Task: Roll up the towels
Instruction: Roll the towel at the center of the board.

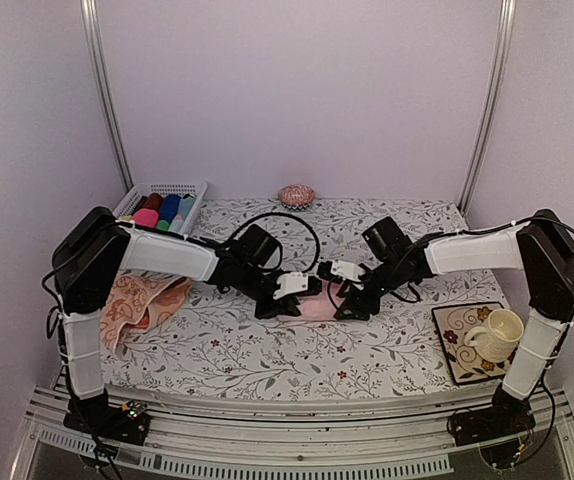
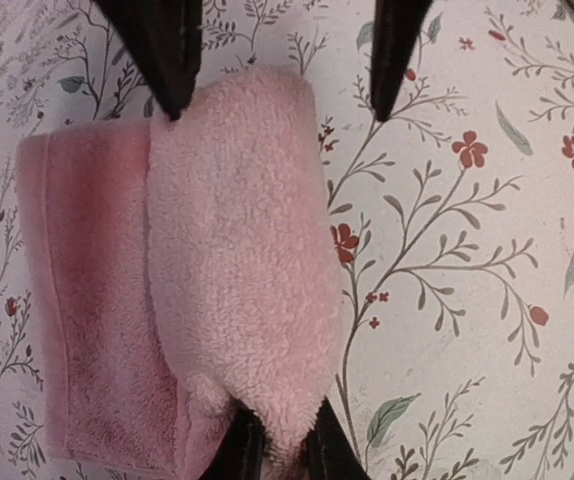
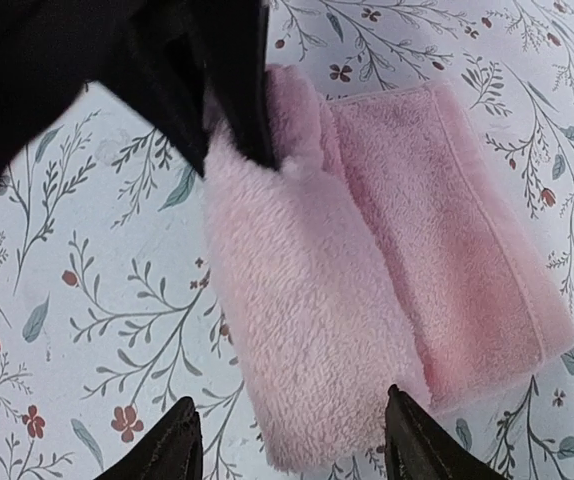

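Note:
The plain light pink towel [image 1: 319, 307] lies partly rolled at the middle of the table. In the left wrist view its rolled part [image 2: 242, 260] lies next to a flat part [image 2: 87, 300]. My left gripper [image 2: 282, 440] is shut on one end of the roll. My right gripper [image 3: 287, 400] is open and straddles the other end, its fingers [image 3: 172, 450] on either side of the towel [image 3: 307, 300]. Both grippers, left [image 1: 289, 293] and right [image 1: 352, 297], meet over the towel. The peach-orange patterned towel [image 1: 139, 305] lies crumpled at the left under my left arm.
A white basket [image 1: 199, 190] of small coloured rolled cloths stands at the back left. A pink patterned round object [image 1: 296, 195] sits at the back middle. A cream cup [image 1: 497, 333] stands on a patterned square tray [image 1: 454, 352] at the front right.

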You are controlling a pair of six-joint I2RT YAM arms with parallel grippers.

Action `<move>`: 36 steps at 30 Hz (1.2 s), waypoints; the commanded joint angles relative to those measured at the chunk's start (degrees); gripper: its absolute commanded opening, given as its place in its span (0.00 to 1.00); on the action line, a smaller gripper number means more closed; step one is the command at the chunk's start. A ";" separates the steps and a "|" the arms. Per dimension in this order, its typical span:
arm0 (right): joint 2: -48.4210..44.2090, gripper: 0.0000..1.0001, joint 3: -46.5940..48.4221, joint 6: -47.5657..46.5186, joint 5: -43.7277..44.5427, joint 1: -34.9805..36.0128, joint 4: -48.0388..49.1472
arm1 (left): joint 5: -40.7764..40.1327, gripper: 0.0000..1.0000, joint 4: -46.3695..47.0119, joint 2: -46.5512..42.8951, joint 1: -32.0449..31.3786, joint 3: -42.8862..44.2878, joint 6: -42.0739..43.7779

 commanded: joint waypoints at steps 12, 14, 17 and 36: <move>-14.92 0.64 -15.45 -12.37 3.46 2.31 14.99 | 19.40 0.03 -23.44 10.96 8.17 16.80 -10.22; -14.16 0.64 -15.52 -13.84 5.94 3.56 16.52 | 20.48 0.03 -25.62 12.87 8.51 19.21 -11.23; -12.16 0.65 -14.77 -16.24 9.79 5.44 18.94 | 21.42 0.03 -27.96 15.54 9.05 21.81 -12.89; 0.40 0.64 -9.73 -21.51 21.81 9.99 28.10 | 28.06 0.05 -34.18 23.00 11.56 30.38 -16.13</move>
